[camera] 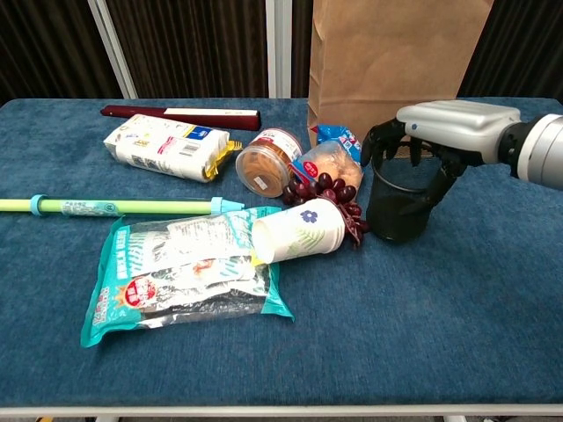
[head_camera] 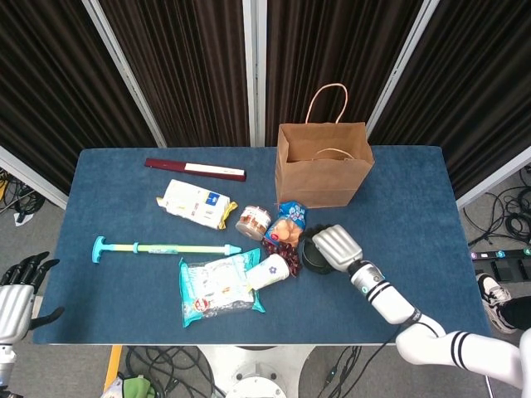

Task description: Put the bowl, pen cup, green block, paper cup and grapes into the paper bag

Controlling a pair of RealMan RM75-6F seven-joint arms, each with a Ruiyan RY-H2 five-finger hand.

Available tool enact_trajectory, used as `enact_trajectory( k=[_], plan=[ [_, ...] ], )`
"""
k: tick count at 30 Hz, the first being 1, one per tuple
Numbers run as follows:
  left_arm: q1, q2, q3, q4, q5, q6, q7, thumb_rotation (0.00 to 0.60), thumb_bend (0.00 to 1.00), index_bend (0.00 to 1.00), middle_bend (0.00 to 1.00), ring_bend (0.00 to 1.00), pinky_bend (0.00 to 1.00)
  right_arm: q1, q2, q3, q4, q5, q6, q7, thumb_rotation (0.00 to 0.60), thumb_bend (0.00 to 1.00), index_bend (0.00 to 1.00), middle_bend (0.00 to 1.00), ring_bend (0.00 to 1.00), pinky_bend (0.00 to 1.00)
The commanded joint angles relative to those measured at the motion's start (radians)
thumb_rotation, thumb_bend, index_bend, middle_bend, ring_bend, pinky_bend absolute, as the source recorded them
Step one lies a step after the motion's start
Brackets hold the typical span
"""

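The black mesh pen cup (head_camera: pixel 310 254) (camera: pixel 396 209) stands upright on the blue table, right of the grapes. My right hand (head_camera: pixel 334 246) (camera: pixel 444 126) comes down over its rim, fingers curled around both sides, and grips it. The dark red grapes (head_camera: pixel 284 241) (camera: pixel 324 186) lie between a snack bag and the paper cup (head_camera: pixel 270 271) (camera: pixel 297 230), which lies on its side with a flower print. The brown paper bag (head_camera: pixel 322 164) (camera: pixel 396 61) stands open behind them. My left hand (head_camera: pixel 17 292) hangs off the table's left front corner, fingers apart, holding nothing.
A blue snack bag (head_camera: pixel 292 215), a tin can (head_camera: pixel 253 220), a white packet (head_camera: pixel 196 203), a dark red folded fan (head_camera: pixel 195 169), a teal and green stick (head_camera: pixel 162 247) and a teal wipes pack (head_camera: pixel 217 288) lie left of the pen cup.
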Motion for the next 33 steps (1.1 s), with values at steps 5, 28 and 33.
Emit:
enact_trajectory(
  k=[5,28,33],
  plan=[
    [0.0,0.005,0.0,-0.007,0.009,0.007,0.005,0.6,0.0,0.26,0.23,0.15,0.2,-0.059,0.145,0.032,-0.096,-0.067,0.14,0.076,0.6,0.15,0.35,0.37,0.29,0.54],
    [-0.019,0.012,-0.006,-0.042,0.006,-0.018,0.038,0.6,0.0,0.26,0.23,0.15,0.2,-0.028,0.413,0.289,-0.041,0.217,0.195,0.142,0.6,0.14,0.35,0.36,0.29,0.53],
    [-0.006,0.012,0.0,-0.039,-0.009,-0.014,0.034,0.6,0.0,0.26,0.23,0.15,0.2,0.093,0.319,0.334,0.064,0.263,0.117,0.136,0.6,0.14,0.35,0.36,0.29,0.51]
  ],
)
